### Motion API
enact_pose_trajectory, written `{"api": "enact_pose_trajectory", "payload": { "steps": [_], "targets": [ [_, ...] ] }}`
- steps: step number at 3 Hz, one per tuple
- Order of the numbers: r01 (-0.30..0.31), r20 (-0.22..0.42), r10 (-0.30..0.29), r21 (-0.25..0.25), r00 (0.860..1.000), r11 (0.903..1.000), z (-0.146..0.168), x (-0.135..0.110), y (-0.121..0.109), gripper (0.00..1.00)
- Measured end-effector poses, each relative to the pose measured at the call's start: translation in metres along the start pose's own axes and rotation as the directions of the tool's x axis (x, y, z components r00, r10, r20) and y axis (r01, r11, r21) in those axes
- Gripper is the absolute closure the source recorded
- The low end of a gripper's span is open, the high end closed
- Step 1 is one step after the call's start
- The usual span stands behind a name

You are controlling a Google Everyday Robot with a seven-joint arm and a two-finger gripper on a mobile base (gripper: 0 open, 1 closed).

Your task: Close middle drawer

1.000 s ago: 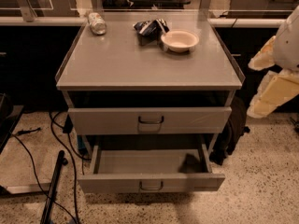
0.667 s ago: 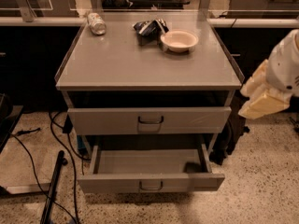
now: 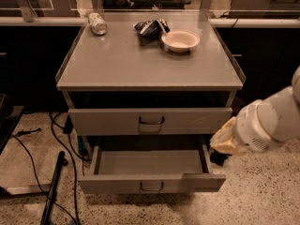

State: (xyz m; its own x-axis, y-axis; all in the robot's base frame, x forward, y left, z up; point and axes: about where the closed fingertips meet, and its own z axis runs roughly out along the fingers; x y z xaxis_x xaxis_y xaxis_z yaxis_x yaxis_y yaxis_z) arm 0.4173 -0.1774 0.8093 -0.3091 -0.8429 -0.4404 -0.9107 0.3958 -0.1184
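Observation:
The middle drawer (image 3: 150,183) is a grey metal drawer pulled well out of the cabinet, low in the view. Its plain grey floor (image 3: 150,162) shows and holds nothing. A small dark U-shaped handle (image 3: 152,187) sits at the centre of its low front panel. My gripper (image 3: 225,140) is the cream-coloured end of the white arm (image 3: 269,123) at the right. It hangs just above and beside the drawer's right rear corner, next to the cabinet's right side.
Above the open drawer is a taller grey drawer front (image 3: 150,121) with a handle. The cabinet top (image 3: 117,64) carries a can (image 3: 97,23), a crumpled dark bag (image 3: 150,28) and a white bowl (image 3: 180,40). Cables (image 3: 65,172) lie on the speckled floor at the left.
My arm has come down and to the left, from beside the cabinet top to the open drawer's right rear corner. The drawers have not moved.

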Motion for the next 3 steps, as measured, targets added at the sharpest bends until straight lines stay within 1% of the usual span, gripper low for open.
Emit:
{"api": "enact_pose_trajectory", "payload": {
  "steps": [1,2,3],
  "targets": [
    [-0.013,0.04,0.011,0.055,0.999,0.9984,0.015,-0.003,-0.011,1.0],
    [-0.002,0.02,0.001,0.052,1.0,0.9987,0.017,-0.002,-0.008,1.0],
    [0.014,-0.036,-0.013,0.039,0.999,0.9992,0.057,0.035,-0.002,1.0]
  ]
}}
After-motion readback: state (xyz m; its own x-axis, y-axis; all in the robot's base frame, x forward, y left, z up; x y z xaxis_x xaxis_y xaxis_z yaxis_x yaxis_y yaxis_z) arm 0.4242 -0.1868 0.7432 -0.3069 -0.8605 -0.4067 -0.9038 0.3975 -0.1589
